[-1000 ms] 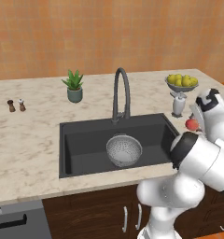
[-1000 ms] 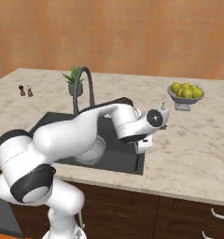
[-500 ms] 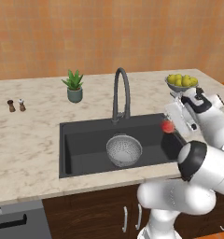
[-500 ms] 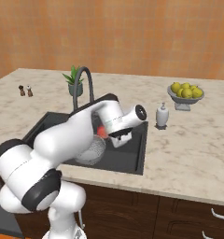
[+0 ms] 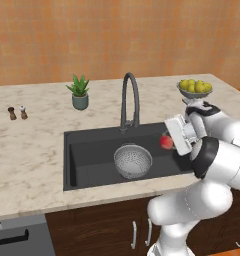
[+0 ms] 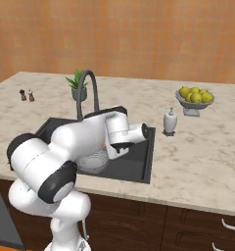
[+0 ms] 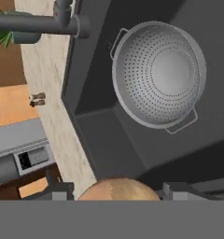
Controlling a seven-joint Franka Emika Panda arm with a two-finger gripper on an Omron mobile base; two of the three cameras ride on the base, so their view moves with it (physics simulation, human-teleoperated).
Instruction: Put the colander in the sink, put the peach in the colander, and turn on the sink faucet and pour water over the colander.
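The silver perforated colander [image 5: 133,161] sits upright on the floor of the dark-grey sink [image 5: 87,155]; the hand view looks down into the colander [image 7: 158,74]. The reddish-orange peach [image 5: 166,142] hangs over the sink's right part, right of the colander and apart from it. My gripper [image 5: 170,140] is shut on the peach. In the hand view the peach [image 7: 118,189] bulges between the two fingertips [image 7: 55,191]. The gooseneck faucet [image 5: 129,100] stands behind the basin, and its spout [image 7: 39,23] crosses the top of the hand view. No water is running.
A potted plant [image 5: 80,92] and two small shakers [image 5: 17,113] stand on the counter left of the faucet. A footed bowl of yellow-green fruit [image 5: 194,88] and a soap dispenser [image 6: 169,121] stand to the right. My arm covers much of the sink [image 6: 139,157] in the right base view.
My gripper has swung left with the peach, from over the counter right of the sink to over the basin, nearer the colander. The colander has not moved.
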